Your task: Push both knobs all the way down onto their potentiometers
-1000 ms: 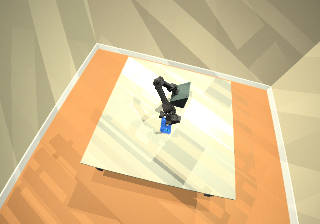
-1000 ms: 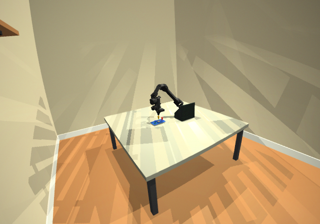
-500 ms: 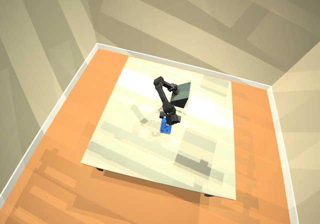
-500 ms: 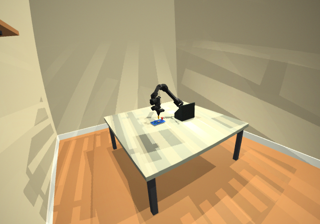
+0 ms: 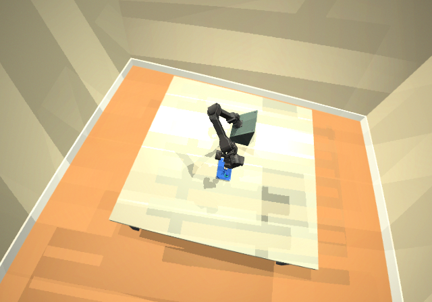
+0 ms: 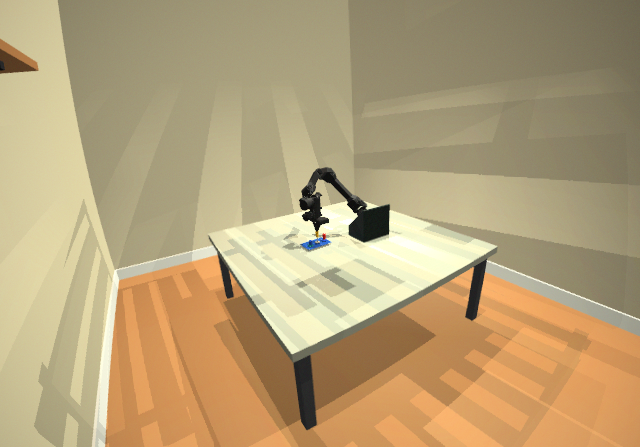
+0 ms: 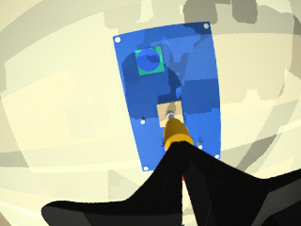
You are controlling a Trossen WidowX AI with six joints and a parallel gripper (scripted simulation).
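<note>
The blue circuit board (image 5: 219,173) (image 6: 322,244) (image 7: 201,71) stands on the table. My gripper (image 6: 316,228) (image 7: 179,148) is shut, with its tips at the top of the orange-yellow knob (image 6: 316,234) (image 7: 177,134). In the wrist view, grey shaft (image 7: 170,114) shows between this knob and its beige potentiometer (image 7: 163,109). The red knob (image 6: 324,236) stands beside it and is mostly hidden behind the fingers in the wrist view. The round blue knob (image 7: 148,59) is over the green potentiometer (image 7: 160,70); its seating is unclear. Finger contact with the orange-yellow knob is likely but hard to confirm.
A dark green, slanted box-like block (image 5: 246,122) (image 6: 370,224) stands on the table (image 5: 279,221) (image 6: 392,297) beside the arm's base. White dots mark the board's corners. Patchy shadows cross the table and board.
</note>
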